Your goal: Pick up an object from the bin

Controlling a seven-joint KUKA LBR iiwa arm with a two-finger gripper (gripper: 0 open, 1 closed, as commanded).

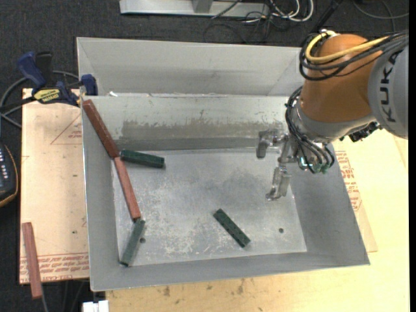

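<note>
We see a grey metal bin [195, 187]. Along its floor's left side lie an upper reddish-brown wooden bar [101, 130] and a lower reddish-brown bar [127, 188], end to end. A dark green flat bar [142, 158] lies beside their joint, a second green bar [132, 242] at the lower bar's near end, and a third green bar [232, 228] apart, front middle.

This has the look of a robotics lab. An industrial arm [390, 90] lettered KUKA reaches in from the right over a scuffed grey metal bin [195, 70]. Dark carpet [39, 12] lies underneath. Loose cables [292, 5] and a metal stand base [169, 5] sit at the far side.
</note>
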